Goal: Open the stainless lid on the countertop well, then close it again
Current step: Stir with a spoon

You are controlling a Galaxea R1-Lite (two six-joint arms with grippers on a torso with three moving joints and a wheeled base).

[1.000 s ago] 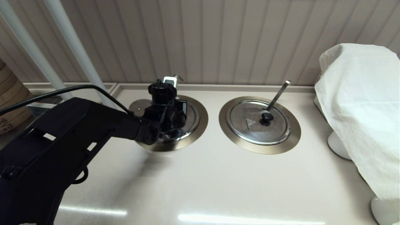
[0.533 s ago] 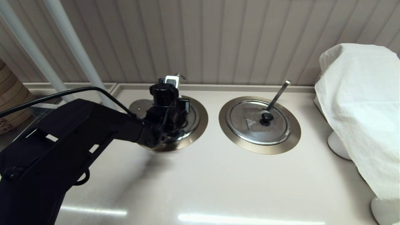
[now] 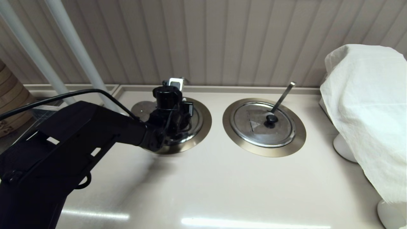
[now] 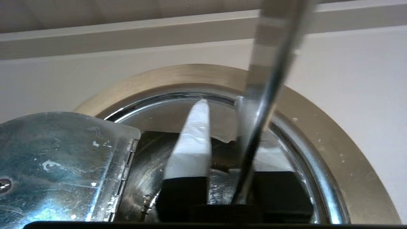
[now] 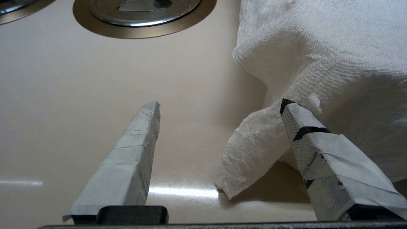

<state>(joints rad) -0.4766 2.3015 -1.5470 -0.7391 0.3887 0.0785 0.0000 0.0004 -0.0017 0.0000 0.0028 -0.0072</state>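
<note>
The stainless lid (image 3: 143, 109) covers the left countertop well, whose bronze-grey ring (image 3: 203, 127) shows around it. My left gripper (image 3: 173, 119) hangs over the lid's middle and hides the knob. In the left wrist view the lid's hinged steel plate (image 4: 63, 159) rides raised, close beside the taped fingers (image 4: 190, 143). They stand close together at the left gripper (image 4: 222, 105). The thin ladle handle (image 4: 270, 63) crosses in front of the far finger, with the well's ring (image 4: 318, 127) behind. A dark gap shows under the lid. My right gripper (image 5: 220, 105) is open, parked low over the counter.
The twin lid (image 3: 263, 124) with its flat-tipped handle (image 3: 283, 95) sits in the right ring. A white cloth (image 3: 365, 111) drapes over something at the right, its corner (image 5: 254, 152) between my right fingers. White poles (image 3: 73, 47) rise at the back left.
My left wrist has shifted slightly to the right over the left well. The right lid and the cloth have not moved.
</note>
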